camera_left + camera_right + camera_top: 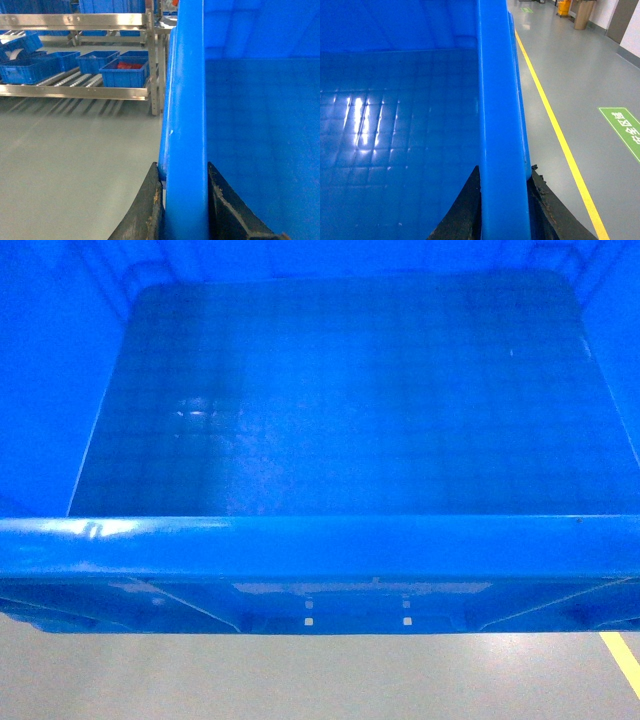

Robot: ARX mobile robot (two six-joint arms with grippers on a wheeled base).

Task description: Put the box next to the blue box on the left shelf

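The big blue box fills almost all of the head view, held up off the grey floor, which shows under its near rim. Its floor has a faint grid of squares, and nothing lies inside it.

The left gripper is squeezed onto the left rim of the box. One dark finger sits on the outside of the wall and the other sits on the inside, both pressed against the blue plastic. The right gripper bites the right rim the same way (one finger inside, one outside), tight on the wall.

On the right side, a yellow line runs along the floor just beside the box, and a green sign is painted on the floor a bit further out. Far down that side stands a yellow bin.

On the left side there is bare grey floor, and then, well away from the box, the shelf with its shiny metal rails and rows of small rollers. Small blue bins sit on it, and one of them has something red inside. The box is not on the shelf yet
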